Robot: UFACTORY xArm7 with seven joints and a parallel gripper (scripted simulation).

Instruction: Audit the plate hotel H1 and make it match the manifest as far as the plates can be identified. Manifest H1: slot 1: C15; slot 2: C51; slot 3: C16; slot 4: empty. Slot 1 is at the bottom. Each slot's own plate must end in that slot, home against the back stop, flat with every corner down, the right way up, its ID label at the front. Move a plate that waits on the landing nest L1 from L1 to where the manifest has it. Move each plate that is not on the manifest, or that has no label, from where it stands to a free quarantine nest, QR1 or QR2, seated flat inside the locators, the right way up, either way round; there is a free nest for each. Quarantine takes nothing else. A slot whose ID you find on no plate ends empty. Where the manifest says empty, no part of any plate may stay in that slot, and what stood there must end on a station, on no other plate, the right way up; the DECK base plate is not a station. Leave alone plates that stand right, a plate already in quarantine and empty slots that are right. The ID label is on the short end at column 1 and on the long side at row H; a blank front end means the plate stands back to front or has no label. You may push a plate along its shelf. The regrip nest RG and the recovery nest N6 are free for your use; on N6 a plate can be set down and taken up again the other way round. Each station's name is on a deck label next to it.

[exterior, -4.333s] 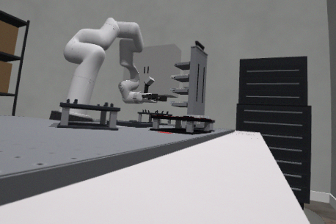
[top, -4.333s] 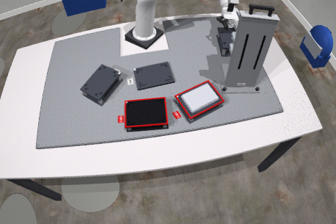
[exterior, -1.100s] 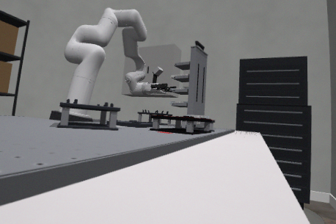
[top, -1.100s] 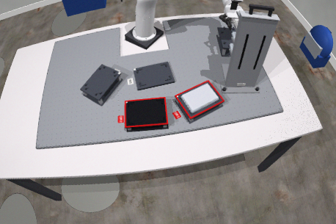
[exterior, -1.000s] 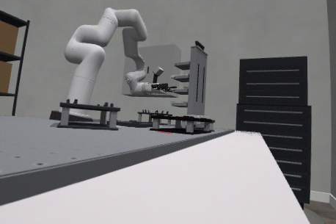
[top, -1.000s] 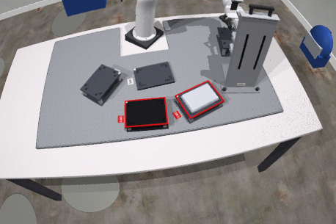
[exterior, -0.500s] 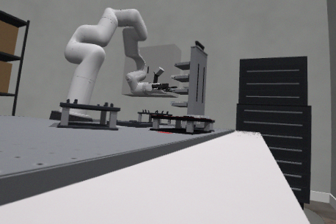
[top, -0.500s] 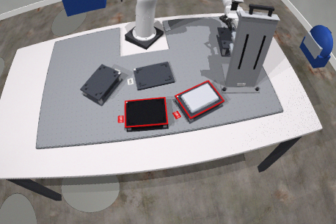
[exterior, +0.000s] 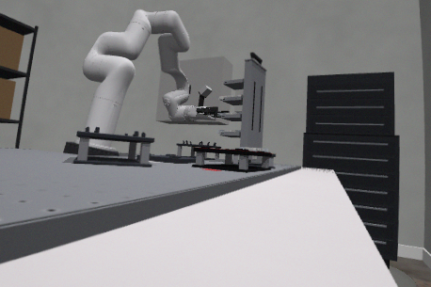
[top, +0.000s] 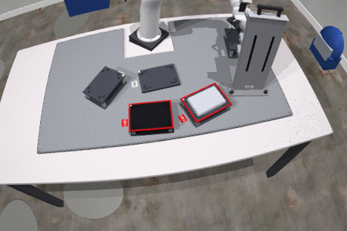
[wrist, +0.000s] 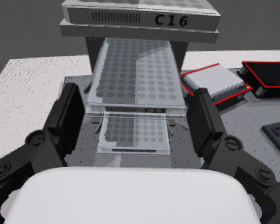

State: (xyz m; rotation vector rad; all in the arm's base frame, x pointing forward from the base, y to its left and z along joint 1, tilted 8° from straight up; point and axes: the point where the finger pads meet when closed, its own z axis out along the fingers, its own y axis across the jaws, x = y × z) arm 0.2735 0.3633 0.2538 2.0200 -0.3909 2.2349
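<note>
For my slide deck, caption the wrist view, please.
Open gripper faces the plate hotel, straddling a clear plate beneath the plate labelled C16.

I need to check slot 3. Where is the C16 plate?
In the wrist view, the C16 plate sits at top centre in the plate hotel, above two clear plates, ahead of the open gripper.

The top view looks steeply down from the front on the whole table [top: 235, 152]. The exterior view sits low at the table's edge, looking across it toward the plate hotel [exterior: 253, 104]. The wrist view faces the hotel's shelves close up. All three share the hotel and the red-framed nests [top: 151, 116].
</note>
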